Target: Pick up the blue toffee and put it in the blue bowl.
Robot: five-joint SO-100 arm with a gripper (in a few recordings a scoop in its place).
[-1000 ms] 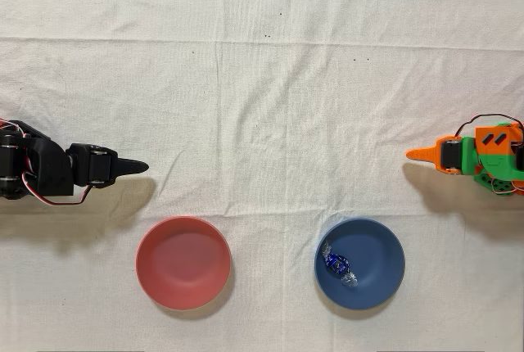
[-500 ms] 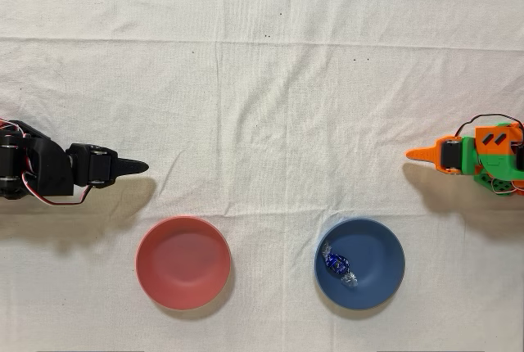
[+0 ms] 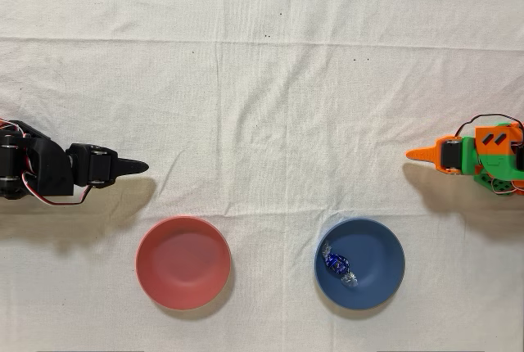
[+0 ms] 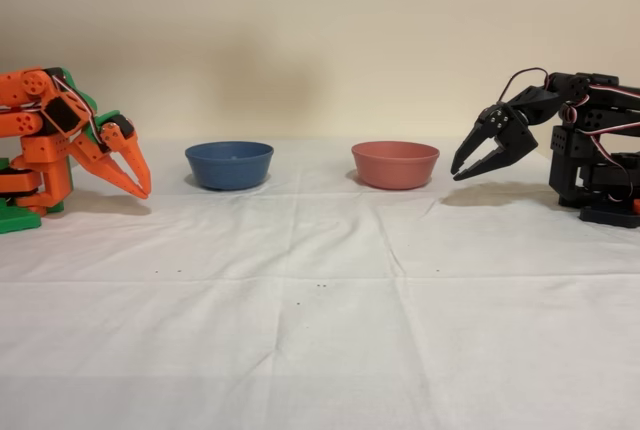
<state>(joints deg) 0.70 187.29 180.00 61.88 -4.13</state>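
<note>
One blue toffee (image 3: 338, 264) lies inside the blue bowl (image 3: 378, 283), left of the bowl's centre in the overhead view, its dark foil body angled with one clear twisted end toward the upper left and the other toward the lower right. The blue bowl sits in the lower right of the overhead view; one pink-red bowl (image 3: 182, 263) of the same size sits in the lower left, well apart from it, making two bowls in all. In the fixed view the blue bowl (image 4: 229, 164) stands left of the pink-red bowl (image 4: 395, 164), and the toffee is hidden behind the rim. Both rest on a bench draped in creased white cloth (image 3: 270, 106). The orange arm's tool (image 4: 133, 172) hangs at the left edge of the fixed view, its two fingers closed together, empty, pointing down, clear of the blue bowl. At the right edge, one idle black arm (image 4: 585, 140) stands folded.
</note>
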